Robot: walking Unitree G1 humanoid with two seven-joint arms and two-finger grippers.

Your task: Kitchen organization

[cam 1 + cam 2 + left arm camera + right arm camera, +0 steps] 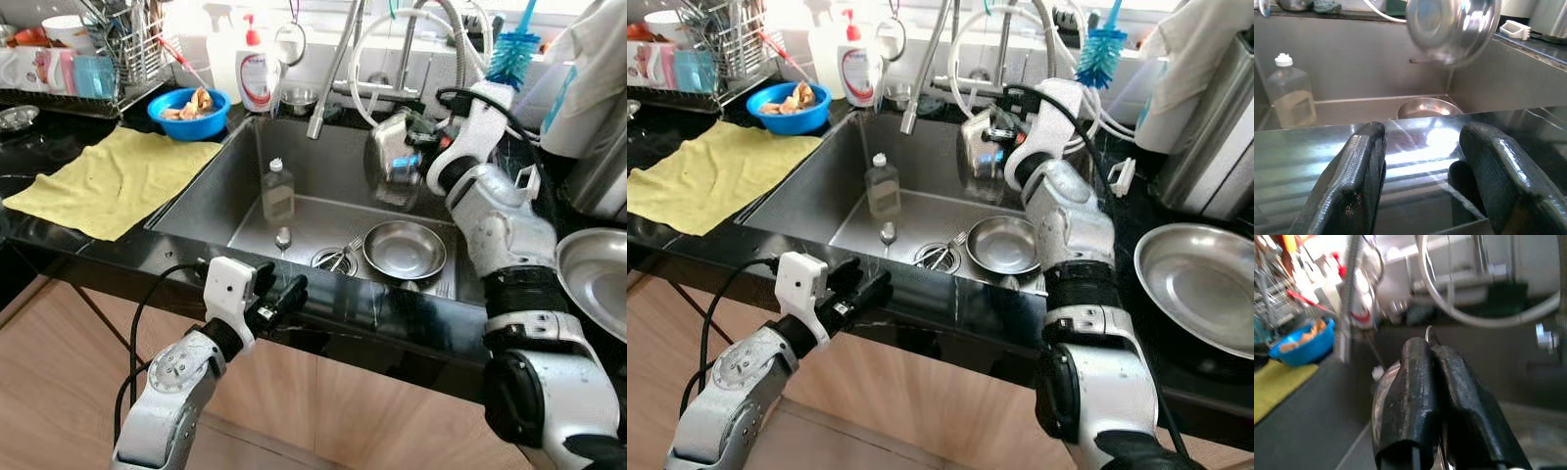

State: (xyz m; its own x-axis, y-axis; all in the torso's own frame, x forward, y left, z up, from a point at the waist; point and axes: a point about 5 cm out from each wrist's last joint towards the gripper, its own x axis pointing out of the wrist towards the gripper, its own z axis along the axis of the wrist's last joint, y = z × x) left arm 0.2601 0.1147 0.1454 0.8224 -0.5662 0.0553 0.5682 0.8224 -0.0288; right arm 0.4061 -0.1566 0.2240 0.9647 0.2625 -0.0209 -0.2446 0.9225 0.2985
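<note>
My right gripper (409,149) is shut on the rim of a steel bowl (390,155), holding it tilted above the sink (225,171) near the back wall. In the right wrist view the fingers (1422,396) pinch that bowl's rim (1382,401). A second steel bowl (404,249) lies on the sink floor, next to a fork (343,257) at the drain. A clear bottle (277,190) stands in the sink. My left gripper (282,300) hovers open at the sink's front edge; its fingers (1347,191) frame the counter lip.
A yellow cloth (108,178) covers the counter at left. A blue bowl (188,112) with food scraps, a soap dispenser (257,69) and a dish rack (108,54) stand behind it. A large steel plate (1200,286) lies on the right counter. The tap spout (331,73) hangs over the sink.
</note>
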